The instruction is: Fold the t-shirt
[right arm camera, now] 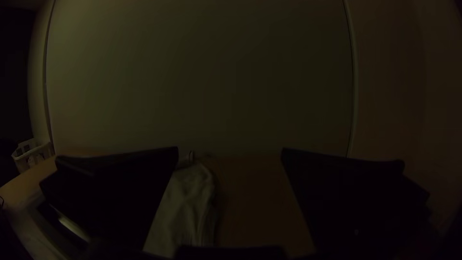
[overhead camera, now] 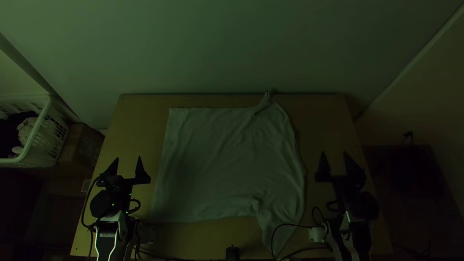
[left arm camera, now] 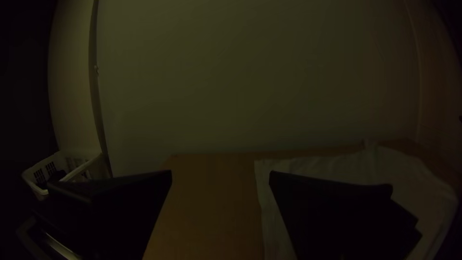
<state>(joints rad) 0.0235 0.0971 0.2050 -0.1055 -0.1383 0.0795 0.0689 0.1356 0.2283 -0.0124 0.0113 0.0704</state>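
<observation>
The pale t-shirt (overhead camera: 222,164) lies spread flat on the table, its straight hem edge toward the left. One sleeve runs down to the near edge at the right; the other is bunched by the far edge. Left of the cloth, my left gripper (overhead camera: 128,166) stands open and apart from it; in its wrist view the left gripper (left arm camera: 220,175) has the shirt (left arm camera: 332,168) beyond one finger. On the cloth's right side my right gripper (overhead camera: 334,162) is open, holding nothing. In its wrist view the right gripper (right arm camera: 230,150) shows bare wood and part of the shirt (right arm camera: 185,207) between its fingers.
A white basket (overhead camera: 41,130) with clothes stands off the table's left side, beside a brown box (overhead camera: 82,145). Bare table (overhead camera: 328,116) borders the shirt on the right. Cables (overhead camera: 285,225) cross the near right part, and a small black object (overhead camera: 232,253) sits at the near edge.
</observation>
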